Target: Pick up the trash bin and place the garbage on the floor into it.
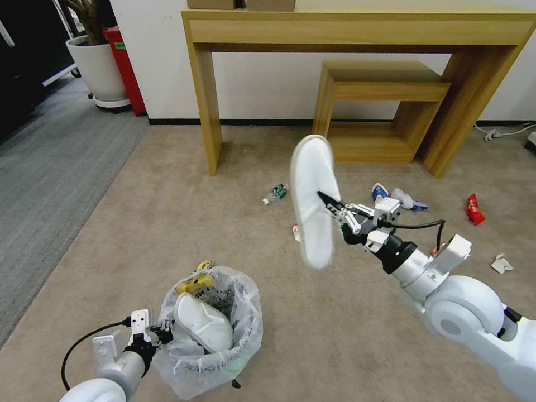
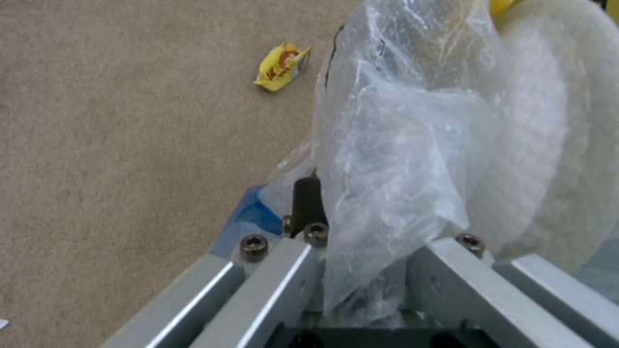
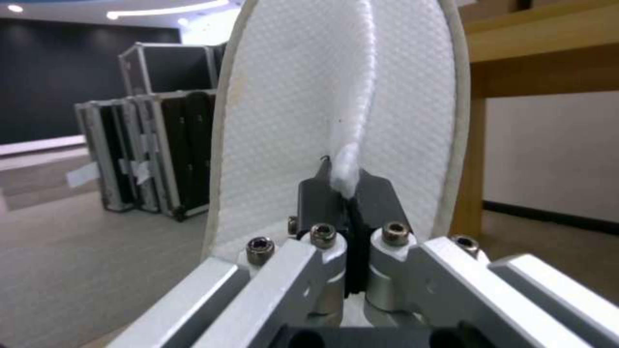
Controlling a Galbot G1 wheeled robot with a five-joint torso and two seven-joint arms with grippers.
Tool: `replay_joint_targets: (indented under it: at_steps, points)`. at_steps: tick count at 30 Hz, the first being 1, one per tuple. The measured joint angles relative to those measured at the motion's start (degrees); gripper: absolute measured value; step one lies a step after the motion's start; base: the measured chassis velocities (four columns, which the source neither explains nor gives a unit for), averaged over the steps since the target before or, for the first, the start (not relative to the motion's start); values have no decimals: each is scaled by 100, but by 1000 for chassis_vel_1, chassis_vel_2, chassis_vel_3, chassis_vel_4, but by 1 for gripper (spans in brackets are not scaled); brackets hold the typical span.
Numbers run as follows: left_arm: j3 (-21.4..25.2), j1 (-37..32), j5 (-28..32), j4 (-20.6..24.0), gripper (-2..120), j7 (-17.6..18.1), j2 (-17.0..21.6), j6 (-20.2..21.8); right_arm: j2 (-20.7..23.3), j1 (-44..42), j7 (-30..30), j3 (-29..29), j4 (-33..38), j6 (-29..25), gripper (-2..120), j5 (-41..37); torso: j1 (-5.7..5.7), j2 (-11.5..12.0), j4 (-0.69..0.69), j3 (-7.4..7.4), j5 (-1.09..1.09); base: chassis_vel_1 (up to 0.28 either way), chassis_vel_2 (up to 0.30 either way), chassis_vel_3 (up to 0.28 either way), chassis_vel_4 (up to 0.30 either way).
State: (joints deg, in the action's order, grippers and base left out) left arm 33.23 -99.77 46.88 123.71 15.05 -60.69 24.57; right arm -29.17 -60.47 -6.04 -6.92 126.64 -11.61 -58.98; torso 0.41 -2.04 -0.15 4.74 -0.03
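Note:
My left gripper (image 1: 159,330) is shut on the rim of the trash bin (image 1: 251,312), low at my left; in the left wrist view the gripper (image 2: 355,232) pinches the crinkled bag (image 2: 387,145). A white slipper (image 1: 204,324) lies inside the bin. My right gripper (image 1: 329,202) holds a second white slipper (image 1: 312,223) upright in the air over the floor (image 1: 167,223), shut on its strap (image 3: 348,164). Garbage lies beyond: a green-labelled bottle (image 1: 276,192), a blue-white cup (image 1: 379,192), a tissue (image 1: 402,198), a red wrapper (image 1: 474,211), a paper scrap (image 1: 501,263), and a yellow wrapper (image 2: 282,66) by the bin.
A tall wooden table (image 1: 357,28) and a lower one (image 1: 385,89) stand against the far wall. A white planter (image 1: 100,67) and a red container (image 1: 125,61) sit at the far left beside grey ribbed carpet (image 1: 50,167). Black cases (image 3: 148,130) stand across the room.

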Motion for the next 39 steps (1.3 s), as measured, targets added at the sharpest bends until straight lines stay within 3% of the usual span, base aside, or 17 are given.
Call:
replay_joint_targets:
  at_steps: [11,19,39]
  points:
    - [80,-124,-30,114,1,-1,28,4,-23,79,-67,83,-152,-54,0,74,0,0,0,0,-1,0,0,0,0]
    - [94,-177,-33,151,1,0,9,5,-140,427,-157,543,-251,-200,0,61,0,0,0,0,-1,0,0,0,0]
    - [141,-286,-101,209,1,-7,-118,-1,-1013,2220,-836,3146,-1404,-868,0,527,0,0,0,0,-1,0,0,0,0]
